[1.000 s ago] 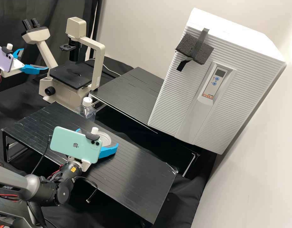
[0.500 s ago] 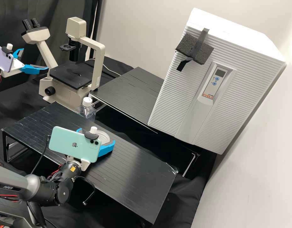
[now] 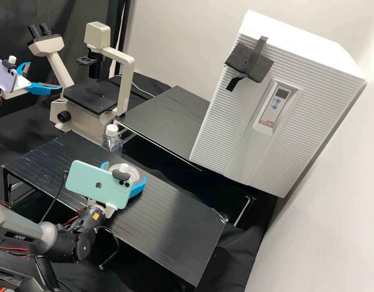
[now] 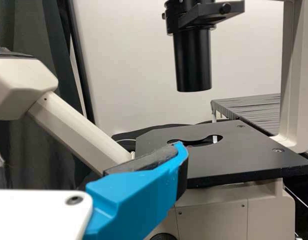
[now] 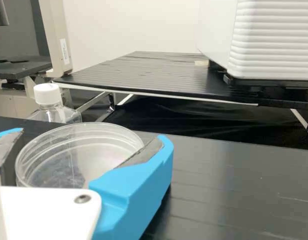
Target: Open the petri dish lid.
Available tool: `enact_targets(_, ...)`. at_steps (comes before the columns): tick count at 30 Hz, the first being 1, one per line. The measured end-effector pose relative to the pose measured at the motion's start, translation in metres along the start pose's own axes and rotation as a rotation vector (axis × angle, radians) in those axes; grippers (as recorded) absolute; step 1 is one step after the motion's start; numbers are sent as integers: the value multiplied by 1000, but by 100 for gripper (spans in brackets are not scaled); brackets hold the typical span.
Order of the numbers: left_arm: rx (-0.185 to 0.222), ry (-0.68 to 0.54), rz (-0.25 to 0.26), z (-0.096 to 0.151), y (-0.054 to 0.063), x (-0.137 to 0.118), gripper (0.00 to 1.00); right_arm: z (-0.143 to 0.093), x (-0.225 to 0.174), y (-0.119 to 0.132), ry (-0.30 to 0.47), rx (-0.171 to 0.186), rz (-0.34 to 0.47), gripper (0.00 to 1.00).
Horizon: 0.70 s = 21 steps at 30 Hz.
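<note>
Petri dish (image 5: 76, 155), clear and round, down on the black surface (image 3: 174, 215), and right between the closed blue fingers of the right claw (image 3: 124, 171)! Contact at the rim? Can't tell. Lid on or off? Can't tell that either. Over now to the left claw (image 3: 45, 75), spread, up in the air near the microscope (image 3: 128, 83). Beyond the dish, a white-capped clear bottle (image 3: 111, 142); farther off, a big ribbed white cabinet (image 3: 316, 105).
</note>
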Motion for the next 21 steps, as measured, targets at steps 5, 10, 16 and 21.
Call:
enact_targets(5,0,0,0,0,0,0,100,0,3,-1,8,-2,1,100)
enact_targets(10,0,0,0,0,0,0,100,1,4,-1,16,-9,4,100)
enact_targets(16,0,0,0,0,0,0,100,4,-1,5,23,-31,27,100)
enact_targets(21,0,0,0,0,0,0,100,8,-10,14,25,-17,71,0)
